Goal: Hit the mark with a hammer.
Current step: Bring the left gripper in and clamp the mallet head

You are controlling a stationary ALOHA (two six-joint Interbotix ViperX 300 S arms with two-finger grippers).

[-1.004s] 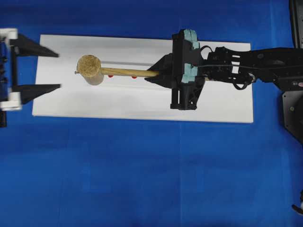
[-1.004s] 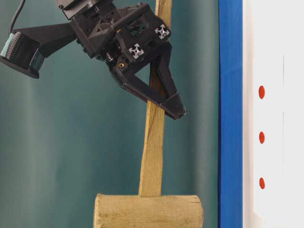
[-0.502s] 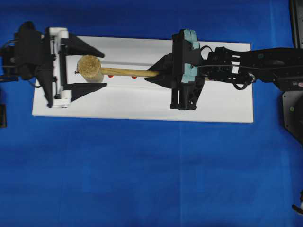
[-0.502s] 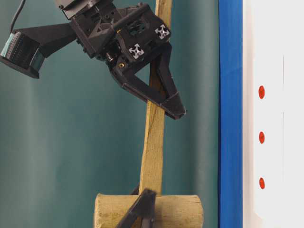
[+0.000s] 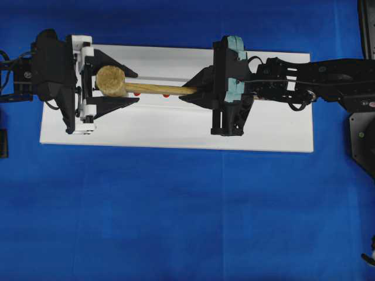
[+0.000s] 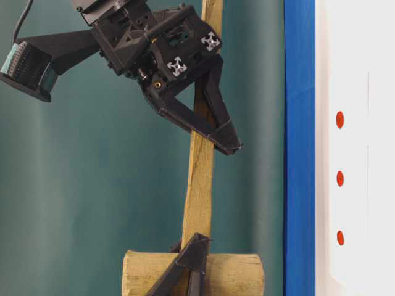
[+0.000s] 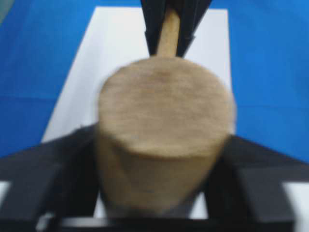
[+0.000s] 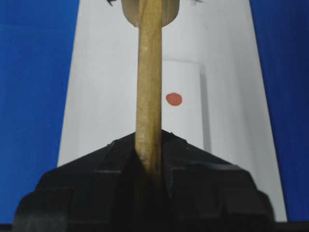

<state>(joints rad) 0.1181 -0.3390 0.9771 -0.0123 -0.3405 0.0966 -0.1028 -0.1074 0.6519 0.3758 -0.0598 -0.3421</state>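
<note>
Already, over the last second, my left arm had swung in from the far left edge of the overhead view, where only its open end effector showed, and now reached over the left end of the white board [image 5: 176, 126] on the blue surface [image 5: 176, 222]. The left end effector [image 5: 120, 86] had narrowed from wide open to roughly half, its fingers [image 7: 63, 179] flanking the hammer [image 5: 137, 86] head on both sides; the wrist view was too blurred for me to tell whether they actually pressed the wood. The right end effector [image 5: 190, 91], at centre of the overhead frame, had not moved and remained clamped shut on the handle. I judged this a handover or a two-armed steadying of the tool, with no strike made yet.

The hammer was held above the board in the upper left-centre of the overhead frame, handle running right toward the right end effector. It was pale wood, with a thick cylindrical head showing a coarse, fibrous round end face, and a slim squared handle of slightly yellower tone. Small red marks [image 6: 340, 179] dotted the board, one [image 8: 174, 99] just right of the handle in the right wrist view.
</note>
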